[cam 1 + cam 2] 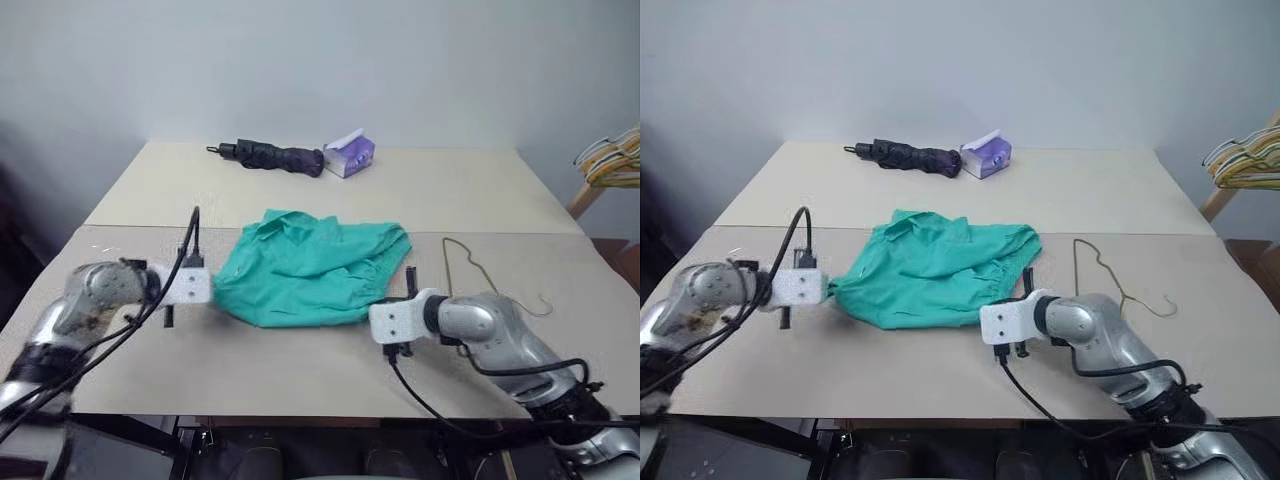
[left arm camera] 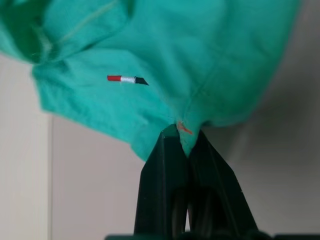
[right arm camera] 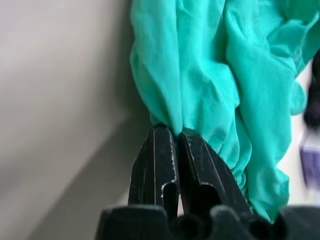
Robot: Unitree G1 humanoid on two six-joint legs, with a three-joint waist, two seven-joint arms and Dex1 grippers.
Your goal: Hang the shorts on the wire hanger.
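The teal-green shorts (image 1: 310, 265) lie crumpled in the middle of the near table, with their near edge drawn up between my two grippers. My left gripper (image 1: 213, 290) is shut on the shorts' left corner; in the left wrist view its black fingers (image 2: 165, 165) pinch the fabric at a seam, close to a small striped tag (image 2: 127, 79). My right gripper (image 1: 386, 300) is shut on the right corner, and the right wrist view shows bunched cloth (image 3: 210, 90) clamped at its tips. The thin wire hanger (image 1: 468, 262) lies flat on the table just right of the shorts, behind my right arm.
A folded black umbrella (image 1: 270, 156) and a purple tissue box (image 1: 350, 155) sit on the far table. A bunch of pale hangers (image 1: 612, 160) hangs at the far right, beyond the table. A seam (image 1: 150, 226) joins the two tabletops behind the shorts.
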